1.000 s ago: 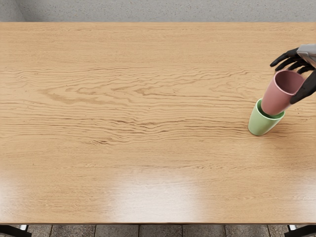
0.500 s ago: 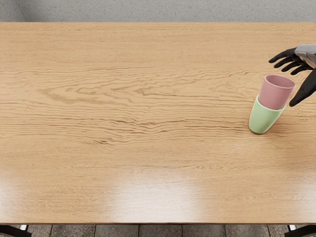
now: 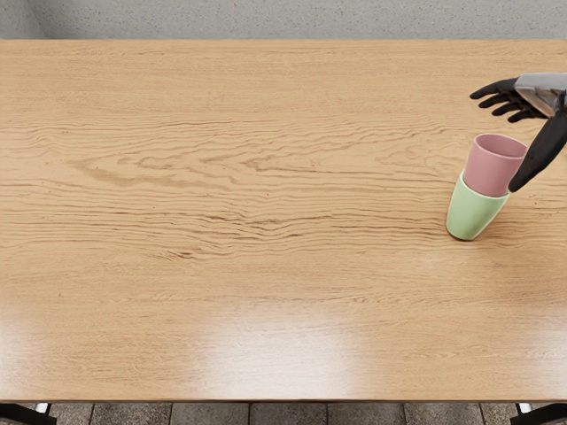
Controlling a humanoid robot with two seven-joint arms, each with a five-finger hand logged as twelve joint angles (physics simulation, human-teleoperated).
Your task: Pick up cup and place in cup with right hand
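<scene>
Pink tapered plastic-looking cup sits nested inside the pale green tapered cup on the wooden table; the black-fingered right hand is spread, gripping nothing, its thumb overlapping the pink rim in view.

The light wooden table was marked by wavy, darker grain. Beyond its far edge a speckled grey surface was seen, crossed by a slanting line near the far left corner. At the near edge, floor tiles were framed by dark supports. Pale light was reflected in soft patches.
</scene>
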